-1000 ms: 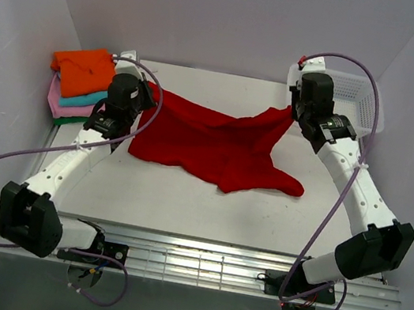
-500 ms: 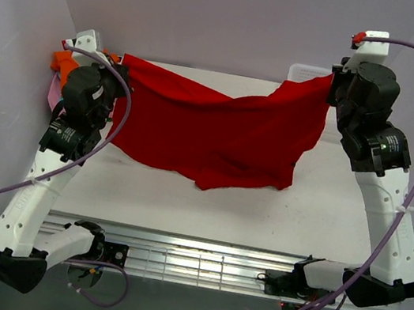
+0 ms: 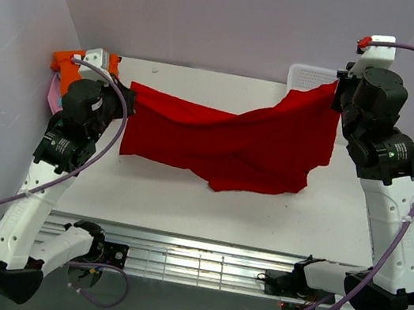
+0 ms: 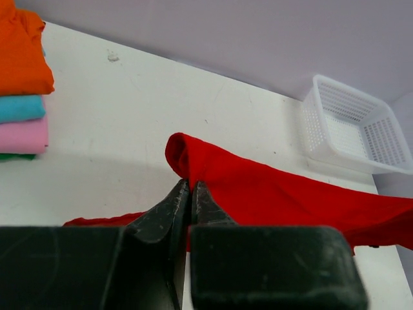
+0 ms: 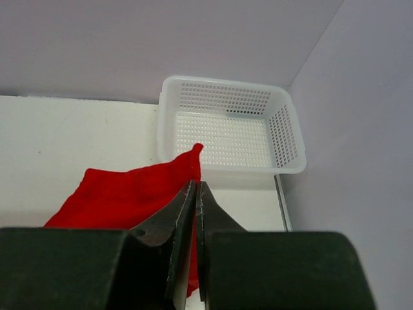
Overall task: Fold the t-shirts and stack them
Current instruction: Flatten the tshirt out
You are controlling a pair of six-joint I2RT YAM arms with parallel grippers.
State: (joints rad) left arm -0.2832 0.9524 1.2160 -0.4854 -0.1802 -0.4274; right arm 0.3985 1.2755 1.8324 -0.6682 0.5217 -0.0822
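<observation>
The bright red t-shirt (image 3: 226,138) hangs stretched between my two grippers above the white table. My left gripper (image 3: 127,93) is just starting to open at its left corner; in the left wrist view the jaws (image 4: 191,184) have a red fold (image 4: 258,190) between them. My right gripper (image 3: 336,94) is shut on its right corner, raised higher; in the right wrist view the jaws (image 5: 195,187) clamp the red cloth (image 5: 129,190). A stack of folded t-shirts (image 3: 68,66), orange on top, lies at the far left; the left wrist view shows orange (image 4: 22,55), teal (image 4: 22,108) and pink (image 4: 22,135) layers.
A white plastic mesh basket (image 3: 309,77) stands at the back right corner, behind the right gripper; it also shows in the right wrist view (image 5: 226,126) and the left wrist view (image 4: 352,126). Purple walls close in on the table at the left, back and right.
Both grippers lifted the red t-shirt off the table and spread it apart. In the last half second the left end came lower and the cloth sagged nearer the table.
</observation>
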